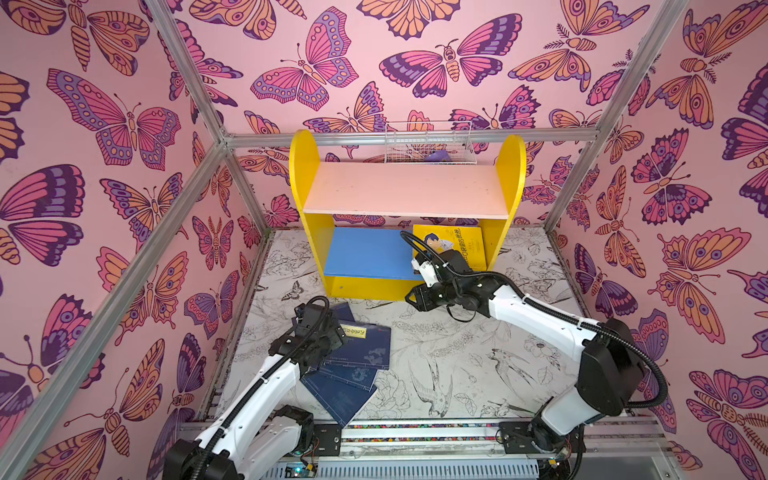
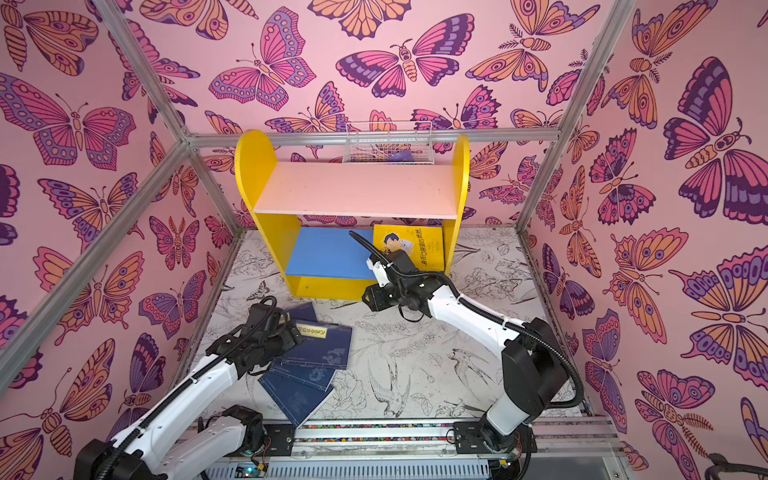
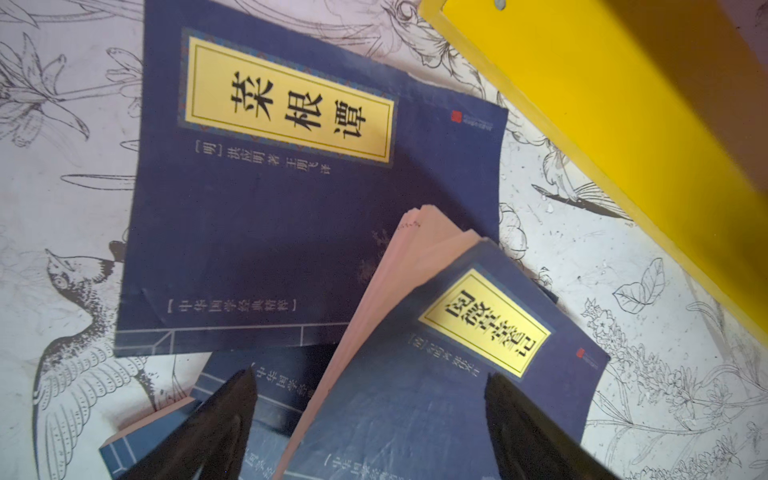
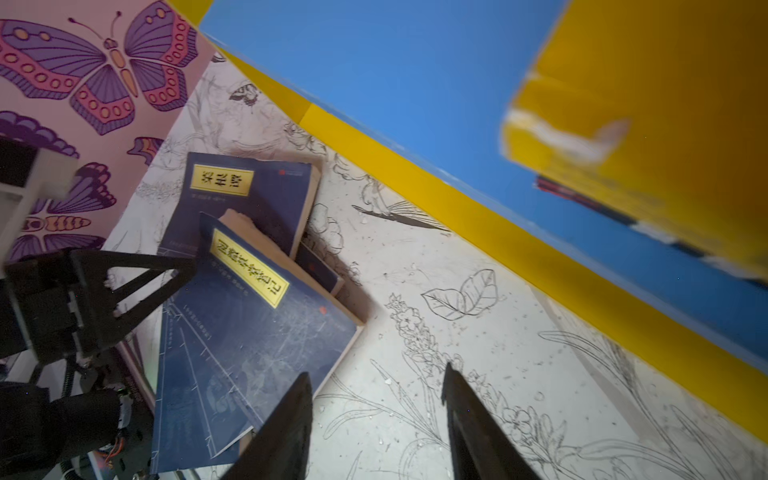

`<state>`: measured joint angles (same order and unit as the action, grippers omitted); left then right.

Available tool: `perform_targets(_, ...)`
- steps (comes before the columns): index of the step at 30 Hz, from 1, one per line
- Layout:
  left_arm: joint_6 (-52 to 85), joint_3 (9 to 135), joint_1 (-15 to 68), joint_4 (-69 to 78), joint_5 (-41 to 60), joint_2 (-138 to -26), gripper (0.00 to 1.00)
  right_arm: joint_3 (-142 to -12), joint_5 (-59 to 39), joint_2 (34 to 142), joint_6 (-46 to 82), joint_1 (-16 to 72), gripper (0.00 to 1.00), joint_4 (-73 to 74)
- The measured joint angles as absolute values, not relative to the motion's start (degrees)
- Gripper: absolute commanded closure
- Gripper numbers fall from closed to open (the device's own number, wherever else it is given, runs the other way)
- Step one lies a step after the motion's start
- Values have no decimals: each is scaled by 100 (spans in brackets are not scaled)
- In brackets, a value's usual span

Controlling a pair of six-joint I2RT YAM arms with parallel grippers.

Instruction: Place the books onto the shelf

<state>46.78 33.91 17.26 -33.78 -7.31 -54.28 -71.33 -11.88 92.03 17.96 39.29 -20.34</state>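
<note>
Books (image 1: 361, 353) in navy covers lie overlapped on the table (image 1: 457, 353) just in front of the shelf (image 1: 407, 191), not yet put away. The left gripper (image 3: 370, 374) hovers over the topmost one with its claw spread wide, seemingly lining up a grasp. One yellow book (image 1: 465, 243) rests on the shelf's blue lower board (image 1: 365, 253), lying flat, cover up, at the end nearest the right arm. The right gripper (image 4: 376, 370), claw parted and empty, hangs low before the shelf.
</note>
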Motion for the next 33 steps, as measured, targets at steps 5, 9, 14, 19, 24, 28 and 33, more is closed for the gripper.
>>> perform_targets(5, 4676, 3389, 1726, -3299, -731, -5369, 12, -7177, -1116, 9207, 1793, 3741, 48, -2196)
perform_targets(9, 4674, 3387, 1721, -3293, -731, -5371, 12, -7255, -1055, 9207, 1793, 3618, 49, -2255)
perform_targets(14, 4674, 3387, 1717, -3277, -729, -5374, 12, -7266, -978, 9207, 1769, 3446, 49, -2316)
perform_targets(19, 4676, 3380, 1717, -3271, -727, -5374, 12, -7363, -941, 9207, 1747, 3334, 49, -2381)
perform_targets(24, 4676, 3326, 1715, -3258, -725, -5374, 12, -7430, -939, 9207, 1678, 3234, 49, -2383)
perform_targets(28, 4674, 3301, 1715, -3258, -707, -5369, 12, -7452, -939, 9207, 1621, 3194, 49, -2383)
perform_targets(33, 4676, 3301, 1715, -3258, -705, -5369, 12, -7509, -939, 9207, 1599, 3179, 50, -2397)
